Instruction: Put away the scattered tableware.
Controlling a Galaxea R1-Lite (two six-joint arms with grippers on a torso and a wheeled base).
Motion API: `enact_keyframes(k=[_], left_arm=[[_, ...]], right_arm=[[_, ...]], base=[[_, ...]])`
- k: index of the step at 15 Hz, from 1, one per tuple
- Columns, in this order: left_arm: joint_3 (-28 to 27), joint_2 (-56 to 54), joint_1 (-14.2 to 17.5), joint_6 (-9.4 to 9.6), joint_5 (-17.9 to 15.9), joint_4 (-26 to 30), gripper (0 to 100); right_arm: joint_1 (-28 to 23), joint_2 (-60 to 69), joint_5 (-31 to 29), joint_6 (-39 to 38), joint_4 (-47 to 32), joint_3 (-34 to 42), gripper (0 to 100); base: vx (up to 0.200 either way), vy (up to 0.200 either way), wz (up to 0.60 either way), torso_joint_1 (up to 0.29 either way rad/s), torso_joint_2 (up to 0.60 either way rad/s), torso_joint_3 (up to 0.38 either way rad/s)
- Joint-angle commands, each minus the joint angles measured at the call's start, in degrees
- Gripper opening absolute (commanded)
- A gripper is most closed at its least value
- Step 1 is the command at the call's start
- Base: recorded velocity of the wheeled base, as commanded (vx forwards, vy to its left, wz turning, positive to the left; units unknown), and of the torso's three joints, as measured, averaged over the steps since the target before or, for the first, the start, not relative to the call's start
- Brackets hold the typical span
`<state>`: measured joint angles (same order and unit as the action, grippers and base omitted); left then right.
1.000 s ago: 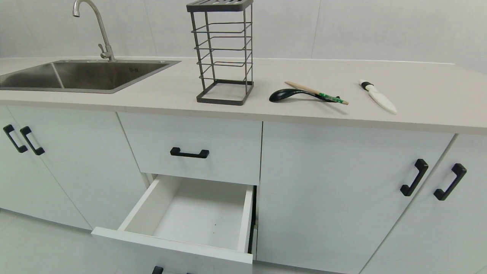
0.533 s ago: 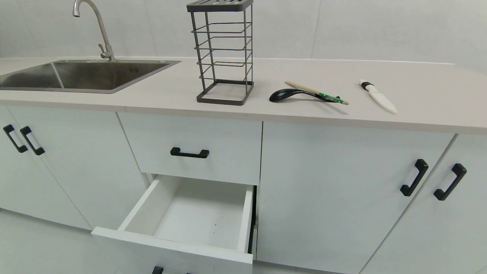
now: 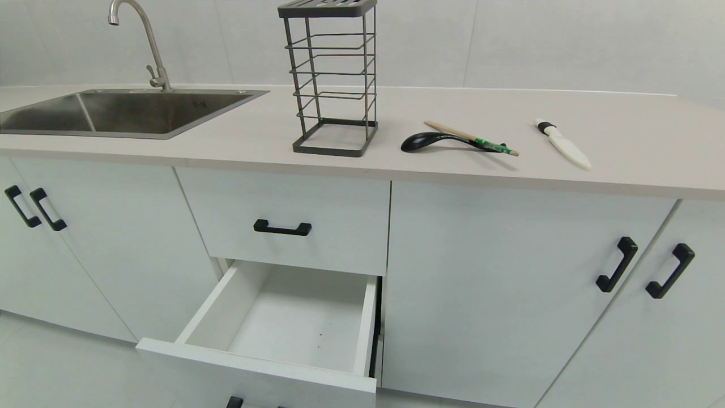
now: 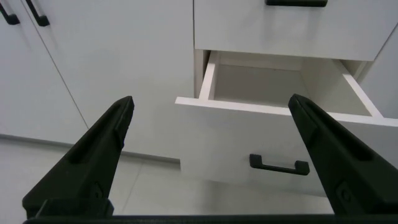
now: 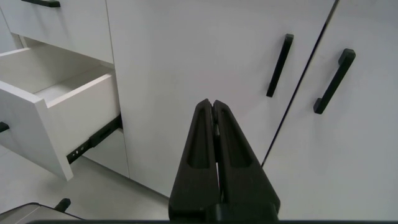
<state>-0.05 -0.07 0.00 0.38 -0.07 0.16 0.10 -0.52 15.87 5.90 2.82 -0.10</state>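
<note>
A: How does the tableware lie?
B: On the countertop, right of the wire rack. The black spoon has its bowl toward the rack, with its handle running right and crossing the chopsticks. The white knife slants, banded end toward the wall.
A: The room?
B: Sink at left, lower drawer open.
A: Grippers?
B: The left gripper is spread wide and empty. The right gripper is pressed closed on nothing.

The sink, left of the rack, runs off the side edge, the rack's top is cut off, the drawer below the rack loses its front at the bottom edge, and right of the rack a stick hides part of the spoon.
</note>
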Motion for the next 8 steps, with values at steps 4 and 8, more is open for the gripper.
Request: enact_keyframes(k=[4, 8], left_arm=[[0.0, 0.1, 0.0, -0.11, 0.0, 0.0, 100], [0.0, 0.1, 0.0, -0.11, 0.0, 0.0, 100]], right_arm=[[0.0, -0.1, -0.1, 0.0, 0.0, 0.0, 0], [0.0, -0.1, -0.1, 0.0, 0.0, 0.0, 0]], base=[[0.050, 0.000, 0.00, 0.001, 0.00, 0.001], [0.100, 0.000, 0.00, 0.000, 0.00, 0.001]])
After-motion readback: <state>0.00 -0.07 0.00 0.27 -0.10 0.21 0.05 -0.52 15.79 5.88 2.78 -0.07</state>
